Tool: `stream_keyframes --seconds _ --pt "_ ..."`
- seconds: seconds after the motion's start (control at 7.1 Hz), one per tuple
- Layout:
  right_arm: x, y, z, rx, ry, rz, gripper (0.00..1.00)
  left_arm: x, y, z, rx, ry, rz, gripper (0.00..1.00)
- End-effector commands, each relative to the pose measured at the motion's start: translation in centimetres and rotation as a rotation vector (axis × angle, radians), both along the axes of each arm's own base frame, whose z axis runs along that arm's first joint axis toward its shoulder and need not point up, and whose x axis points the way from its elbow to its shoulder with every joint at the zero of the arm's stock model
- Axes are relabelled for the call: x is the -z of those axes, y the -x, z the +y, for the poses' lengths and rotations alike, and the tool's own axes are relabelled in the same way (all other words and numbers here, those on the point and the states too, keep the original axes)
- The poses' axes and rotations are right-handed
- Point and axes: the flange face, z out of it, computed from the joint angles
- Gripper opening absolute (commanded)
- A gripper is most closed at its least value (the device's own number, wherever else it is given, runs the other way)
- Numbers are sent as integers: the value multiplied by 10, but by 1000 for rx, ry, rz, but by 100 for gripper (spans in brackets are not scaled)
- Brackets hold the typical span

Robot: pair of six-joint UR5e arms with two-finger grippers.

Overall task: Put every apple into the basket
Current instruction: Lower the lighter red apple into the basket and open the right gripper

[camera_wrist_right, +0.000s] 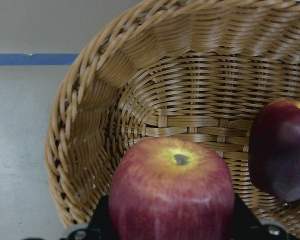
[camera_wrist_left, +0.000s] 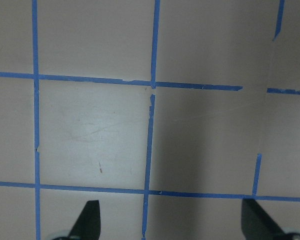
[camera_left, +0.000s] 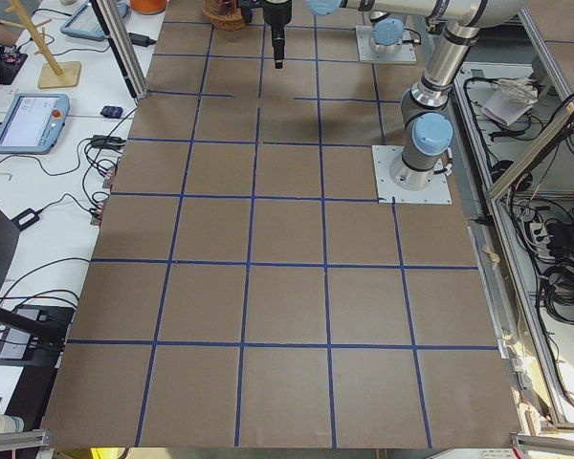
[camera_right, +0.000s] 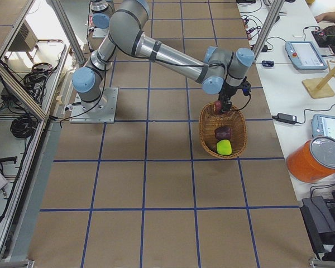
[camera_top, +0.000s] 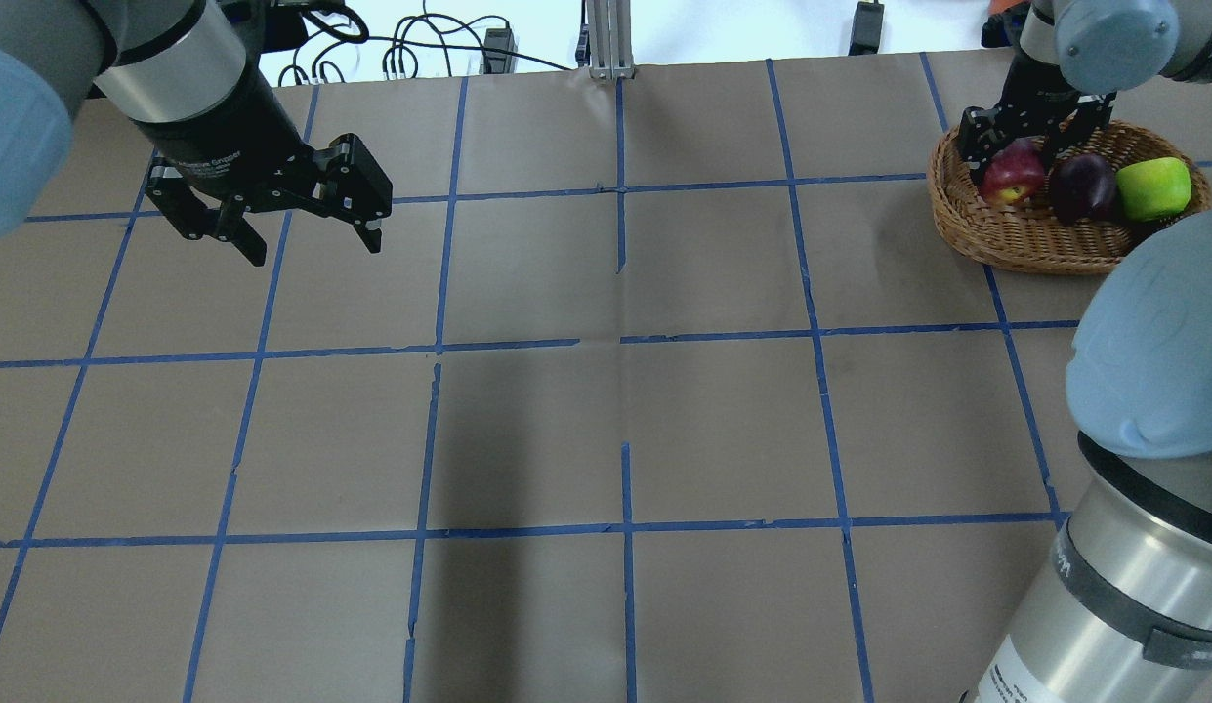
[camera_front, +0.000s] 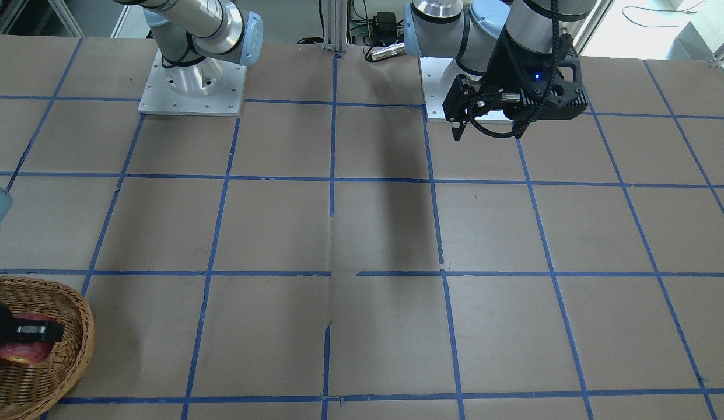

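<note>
The wicker basket (camera_top: 1030, 244) stands at the table's far right and also shows in the front view (camera_front: 76, 326). A maroon-purple apple (camera_top: 1082, 187) and a yellow-green apple (camera_top: 1152, 187) lie in it. My right gripper (camera_top: 1018, 154) reaches down into the basket's left part and is shut on the dull red apple (camera_top: 1011, 181). In the right wrist view this apple (camera_wrist_right: 172, 192) sits between the fingers, with the maroon apple (camera_wrist_right: 282, 147) beside it. My left gripper (camera_top: 303, 229) is open and empty, hanging above the table's far left, away from the basket.
The table is brown paper with a grid of blue tape lines (camera_top: 620, 342). The two arm bases (camera_front: 192, 81) stand at the robot's edge. My right arm's elbow (camera_top: 1152, 361) looms over the near right corner in the overhead view.
</note>
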Motion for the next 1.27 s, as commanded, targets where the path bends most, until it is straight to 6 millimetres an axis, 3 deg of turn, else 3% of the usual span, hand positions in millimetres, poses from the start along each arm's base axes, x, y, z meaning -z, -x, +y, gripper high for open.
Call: stream_keyframes --seconds 0.0,0.28,0.42,0.56,0.7,0.85,1.13 --pt "31 16 -1 -19 -38 -13 69 0 0 0 0 1 0 100" --pt "34 30 2 -68 -56 -27 94 0 0 0 0 -1 0 100" --pt "18 34 0 -65 -40 -21 100 1 0 0 0 -2 0 100" --pt "11 32 5 -66 -58 -33 100 1 0 0 0 -2 0 100" --pt "-15 25 15 -65 -74 -46 100 1 0 0 0 -2 0 100" --pt "-63 6 37 -65 -91 -68 100 1 0 0 0 -1 0 100" --pt "-152 -53 88 43 -80 -173 100 0 0 0 0 1 0 100"
